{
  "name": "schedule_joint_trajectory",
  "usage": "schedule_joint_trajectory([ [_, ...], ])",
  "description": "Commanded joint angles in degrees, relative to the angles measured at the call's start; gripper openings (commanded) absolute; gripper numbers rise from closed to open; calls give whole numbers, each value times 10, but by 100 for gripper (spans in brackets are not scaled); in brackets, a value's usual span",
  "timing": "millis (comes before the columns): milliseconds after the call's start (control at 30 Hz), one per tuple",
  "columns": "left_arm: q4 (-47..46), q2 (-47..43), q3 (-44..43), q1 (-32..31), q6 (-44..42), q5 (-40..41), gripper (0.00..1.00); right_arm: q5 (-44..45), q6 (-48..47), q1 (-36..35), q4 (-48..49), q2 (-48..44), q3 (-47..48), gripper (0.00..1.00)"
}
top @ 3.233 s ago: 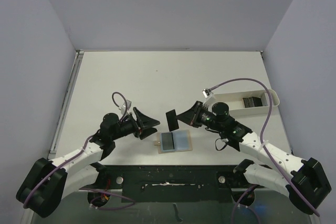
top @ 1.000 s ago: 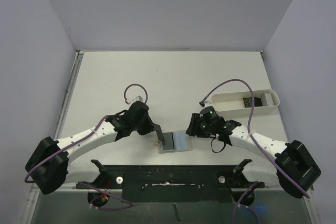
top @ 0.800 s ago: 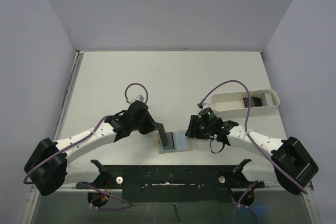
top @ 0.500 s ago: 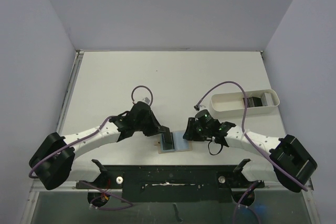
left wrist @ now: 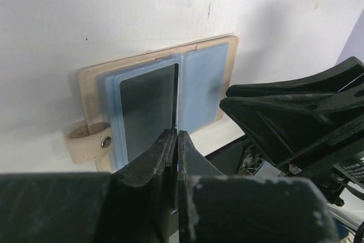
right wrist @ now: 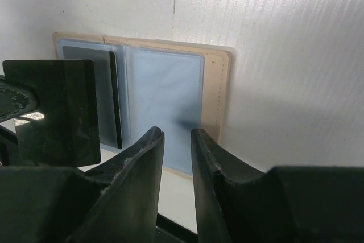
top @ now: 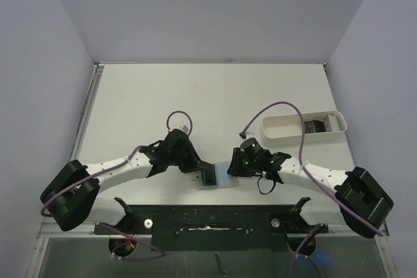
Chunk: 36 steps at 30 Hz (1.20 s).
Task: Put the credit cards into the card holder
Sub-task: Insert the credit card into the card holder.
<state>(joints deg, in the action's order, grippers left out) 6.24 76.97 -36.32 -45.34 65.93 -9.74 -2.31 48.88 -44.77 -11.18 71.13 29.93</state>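
Now left gripper [left wrist: 175, 140] clamps card [right wrist: 57, 112] upright over left pocket of open holder [left wrist: 205, 78]; right gripper [right wrist: 176, 140], narrowly apart, empty, at right half: best lower card's edge square to slot, slowly

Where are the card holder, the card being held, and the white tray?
card holder [right wrist: 162, 98]: right wrist view, empty light blue right pocket.
held credit card [right wrist: 57, 112]: right wrist view, middle of its dark face.
white tray [top: 281, 126]: top view, bare floor, left end.

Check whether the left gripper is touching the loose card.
Touching. Left wrist view shows the left gripper shut on the card, seen edge-on; right wrist view shows it pinched at its left edge.
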Motion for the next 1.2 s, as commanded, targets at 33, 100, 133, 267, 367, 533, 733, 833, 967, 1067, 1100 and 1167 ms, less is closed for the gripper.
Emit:
schedule_joint_trajectory([
  [33,-30,2,3,-2,5,-9,0,16,16,-13,13,-5,12,27],
  [100,-29,2,4,-2,4,-7,0,18,23,-21,13,-3,13,28],
  [133,-30,3,5,-2,4,-8,0,19,28,-24,14,-3,13,28],
  [267,-53,7,15,-2,8,-21,0,22,40,-37,12,-9,13,28],
  [367,-50,16,10,-2,4,-24,0,31,42,-41,-5,-22,19,28],
  [533,-60,25,7,-2,6,-33,0,81,26,-41,-57,-47,38,32],
  [733,-74,34,13,-2,11,-38,0,103,14,-38,-60,-47,30,37],
  [833,-88,41,19,-2,17,-41,0,92,17,-37,-34,-36,14,37],
  [967,-101,49,24,-3,18,-43,0,73,25,-37,-3,-18,-6,36],
  [1067,-102,51,29,-3,16,-40,0,64,30,-39,5,-11,-10,34],
  [1100,-102,52,31,-3,16,-39,0,62,32,-40,7,-11,-12,33],
  [1167,-104,54,36,-3,16,-36,0,60,34,-41,10,-12,-16,31],
])
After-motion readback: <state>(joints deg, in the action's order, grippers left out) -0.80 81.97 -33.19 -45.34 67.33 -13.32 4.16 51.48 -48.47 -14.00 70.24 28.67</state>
